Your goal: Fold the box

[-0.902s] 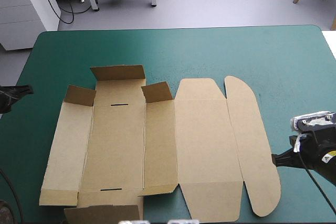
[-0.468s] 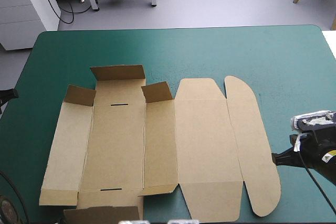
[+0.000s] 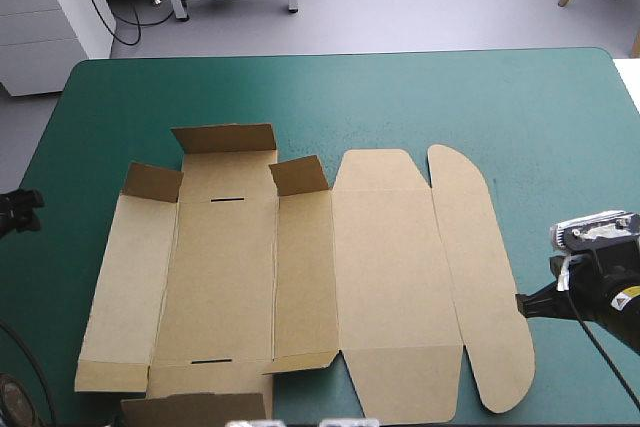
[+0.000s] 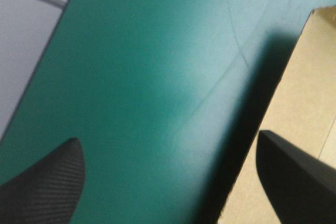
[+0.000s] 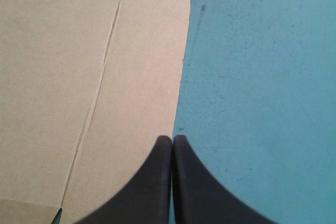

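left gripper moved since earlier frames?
Yes. Left gripper was level with the far-left flap of the box; now it sits slightly closer to the near edge of the table.

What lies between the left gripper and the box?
Nothing but bare teal-green cover. In the high view, the stretch from the left gripper to the left edge of the box holds no object.

The box (image 3: 300, 277) is showing as plain brown board, matt and paper-faced, with pressed crease lines running across it. The teal-green cover (image 3: 420, 97) is looking matt and smooth, carrying faint scratches and small dark specks, and catching a soft pale sheen ahead of the left gripper (image 4: 168, 136). That gripper's 2 black fingers (image 4: 47, 182) are looking smooth. The right gripper (image 5: 172, 137) is looking smooth and matt.
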